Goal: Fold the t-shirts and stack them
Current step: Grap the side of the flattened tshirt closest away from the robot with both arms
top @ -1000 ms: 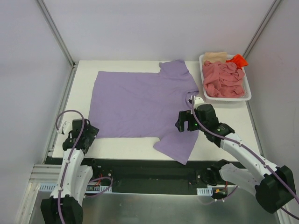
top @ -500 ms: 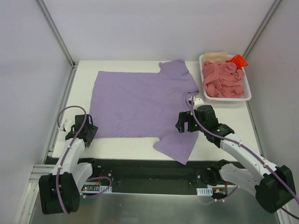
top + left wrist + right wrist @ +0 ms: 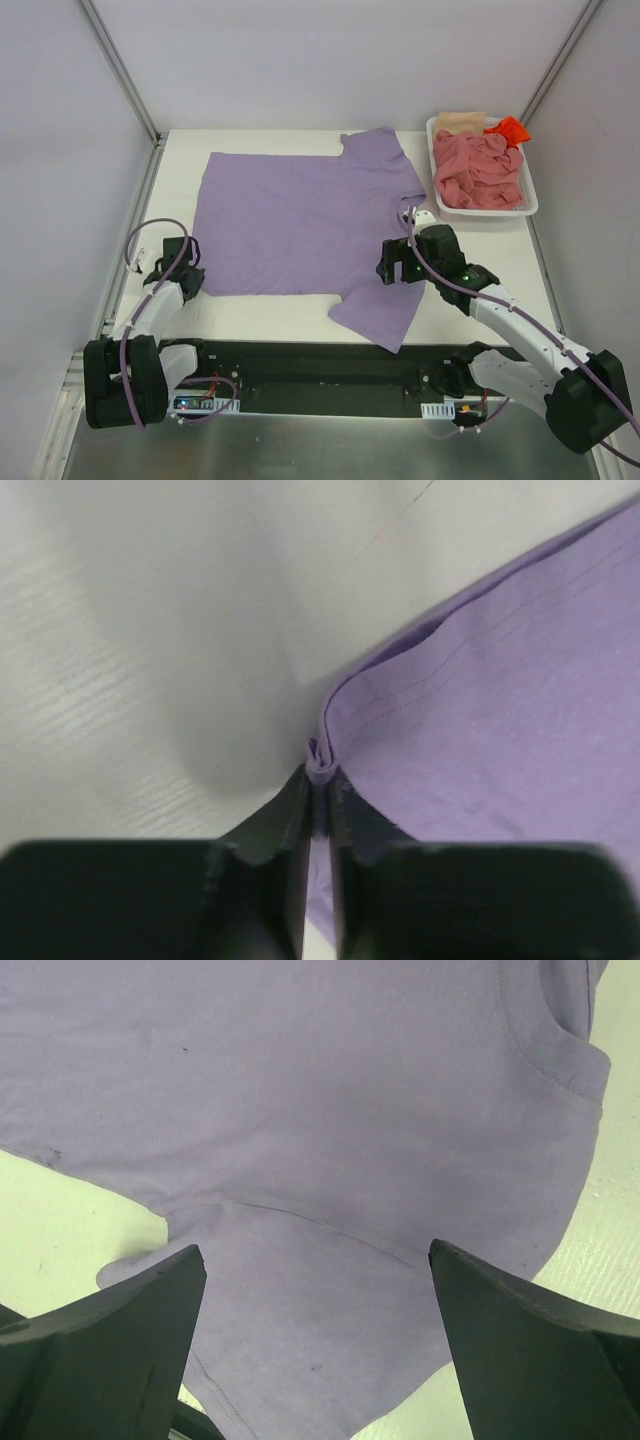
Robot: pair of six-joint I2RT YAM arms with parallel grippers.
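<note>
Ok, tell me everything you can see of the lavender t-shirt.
The lavender t-shirt is plain, soft-looking cloth. It lies spread flat and unfolded on the white table, with only light wrinkles, its collar to the right and its hem to the left. One short sleeve points to the far edge and the other angles toward the near edge. The left gripper is shut on the near hem corner, pinching a small fold. The right gripper hangs open above the near sleeve seam.

No readable text, label, brand, number or sign appeared in any view. Cloth of purple shirt (image 3: 290,220) was plain, without print. White basket (image 3: 490,212) carried no legible marking.
</note>
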